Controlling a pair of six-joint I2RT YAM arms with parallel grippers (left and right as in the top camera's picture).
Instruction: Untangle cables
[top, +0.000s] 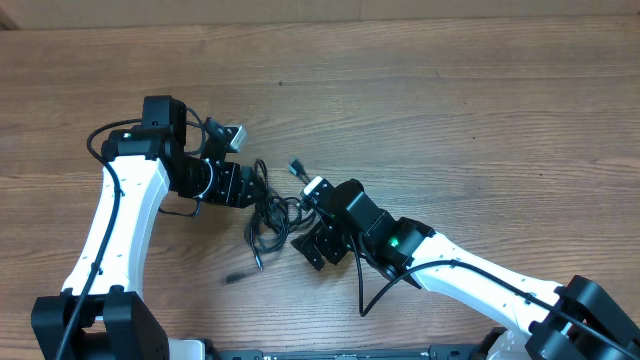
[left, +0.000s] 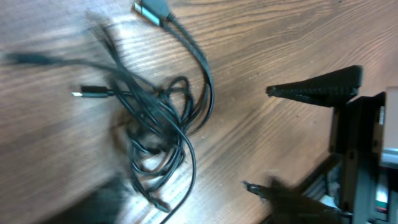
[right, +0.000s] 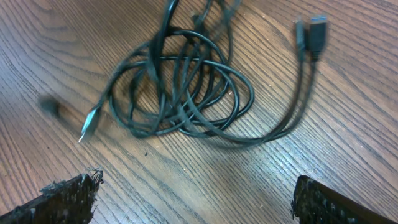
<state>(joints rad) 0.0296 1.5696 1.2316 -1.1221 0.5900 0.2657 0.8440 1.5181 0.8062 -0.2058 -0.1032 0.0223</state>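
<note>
One tangled bundle of thin black cables (right: 186, 93) lies on the wooden worktop (top: 450, 100) between two arms. The left fingers (left: 317, 87) and right fingers (right: 62, 199) are both spread apart. Blur hides how many cables there are.

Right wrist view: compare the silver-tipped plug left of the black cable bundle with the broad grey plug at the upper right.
The silver-tipped plug is slim and bright; the broad grey plug is wider and duller. The silver one lies alone, pointing lower left; the grey one points up beside a thinner dark plug. Both end black cords of the bundle.
</note>
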